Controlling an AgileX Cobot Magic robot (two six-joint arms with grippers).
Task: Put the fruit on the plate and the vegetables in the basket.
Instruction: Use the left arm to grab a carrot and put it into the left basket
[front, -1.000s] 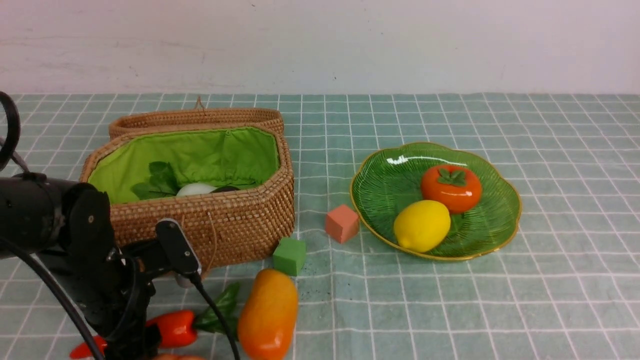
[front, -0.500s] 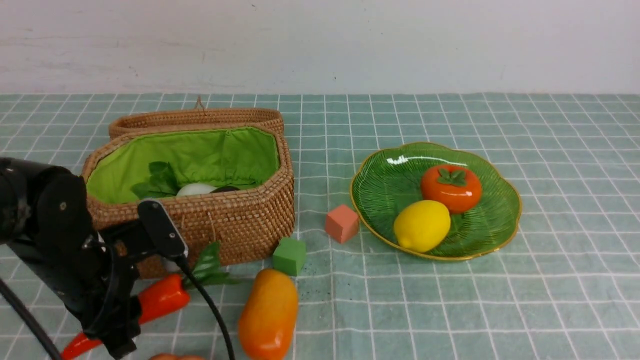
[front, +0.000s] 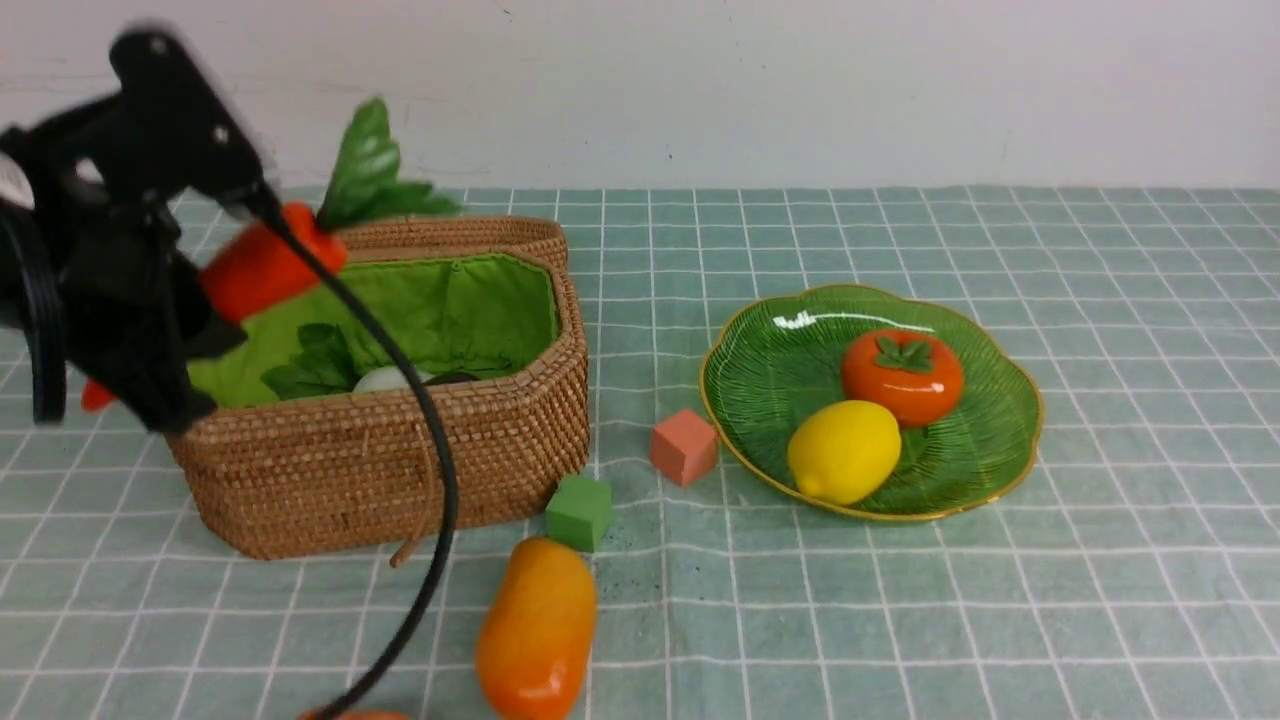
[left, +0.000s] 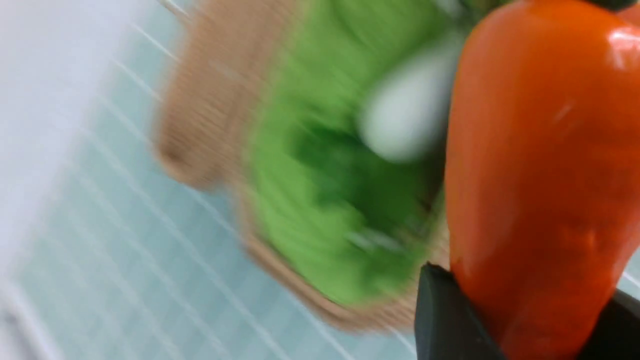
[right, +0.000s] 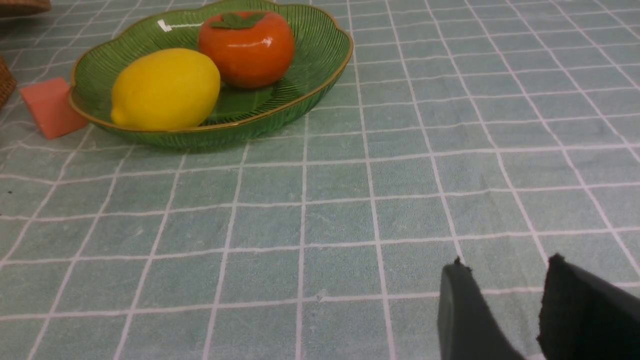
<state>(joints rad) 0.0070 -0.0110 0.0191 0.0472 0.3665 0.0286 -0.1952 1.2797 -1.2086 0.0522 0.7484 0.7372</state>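
nearest to me, the mango (front: 536, 628) is lying on the checked cloth (front: 900, 620), not on the plate (front: 770, 370). just past it, the green cube (front: 579, 511) is sitting by the front corner of the basket (front: 400, 470), and the orange cube (front: 685, 446) is sitting a little further on, just beside the plate's rim. my right gripper (right: 506, 262) is hanging low over bare cloth, fingers standing apart with nothing between them. further back, the basket is standing open, with the white radish (front: 392, 379) and its leaves lying inside on the green lining. the lemon (front: 844, 451) and the persimmon (front: 902, 376) are resting side by side on the plate. my left gripper (left: 525, 295) is clamping the carrot (front: 265, 268), holding it tilted above the basket's left rim, its leaves pointing up toward the wall.
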